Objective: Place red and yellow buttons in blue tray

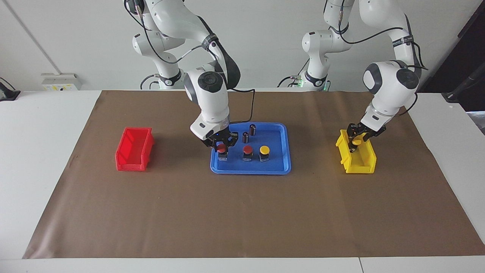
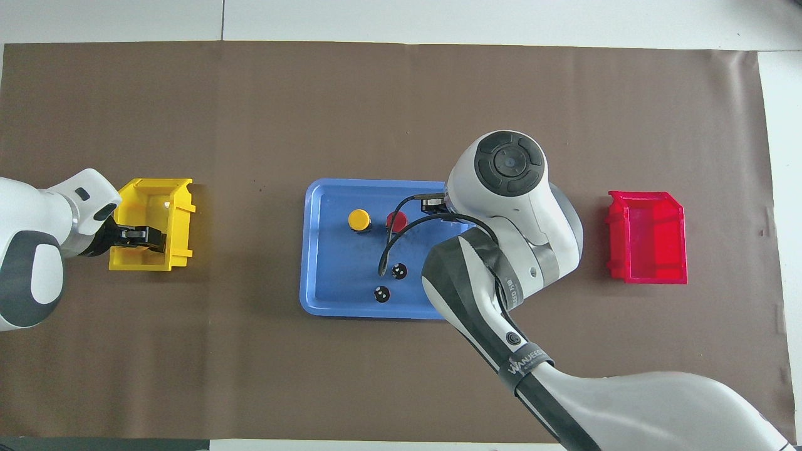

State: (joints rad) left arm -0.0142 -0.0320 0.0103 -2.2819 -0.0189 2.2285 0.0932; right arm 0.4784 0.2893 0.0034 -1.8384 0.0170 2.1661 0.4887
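On the table: a brown mat carries a blue tray at the middle, a red bin toward the right arm's end and a yellow bin toward the left arm's end.
Right hand: low over the tray's end toward the right arm, fingertips closed on a red button; the button's dark base sits at or just above the tray floor, and which of the two cannot be told. From overhead the arm covers the button and part of the hand.
Left hand: down in the yellow bin, its fingers on either side of a yellow button there; the hand is partly closed, and whether it actually grips the button cannot be told. From overhead the hand hides that button.
Second red button: stands upright on the tray, just beside the held one.
Second yellow button: stands upright on the tray, just beside the second red button, toward the left arm's end.
Button row: three buttons in line across the tray's half farther from the robots.
Dark cylinders: two, upright and close together, in the tray's half nearer to the robots.
Red bin: holds nothing visible.
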